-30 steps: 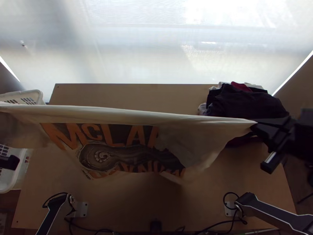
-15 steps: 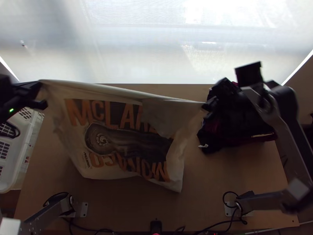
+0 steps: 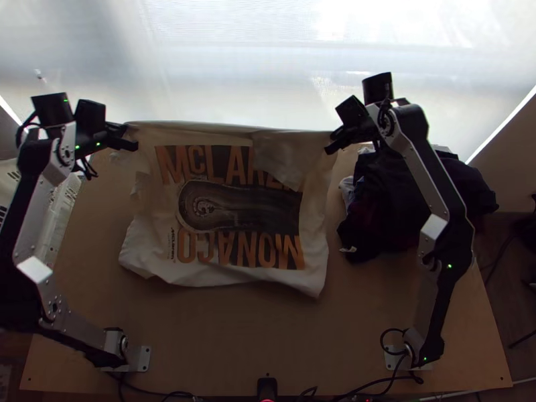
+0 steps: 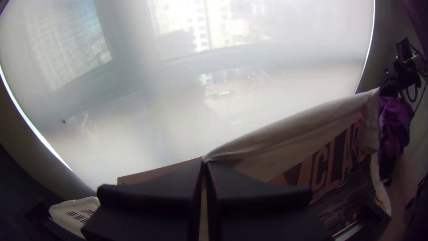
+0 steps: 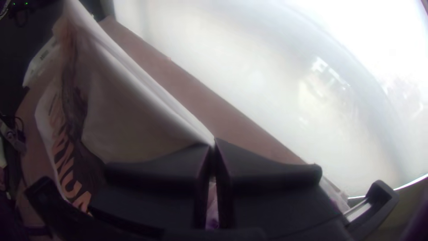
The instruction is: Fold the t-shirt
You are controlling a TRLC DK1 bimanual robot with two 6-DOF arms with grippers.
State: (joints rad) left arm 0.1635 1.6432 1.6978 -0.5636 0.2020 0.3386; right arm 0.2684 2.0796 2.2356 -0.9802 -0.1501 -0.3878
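See shirt (image 3: 231, 201) pinched at both ends of its far edge, by left gripper (image 3: 131, 138) and right gripper (image 3: 331, 143), with jaws closed on cloth at each. Runs long axis left-right across bench (image 3: 234, 335), print up. Spans between the jaws and drops from them toward the near side, all of it over the bench. Sits left of clothes pile (image 3: 429, 201).

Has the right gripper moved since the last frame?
Yes: in the top view the right gripper has shifted leftward and closer to the far edge of the table.
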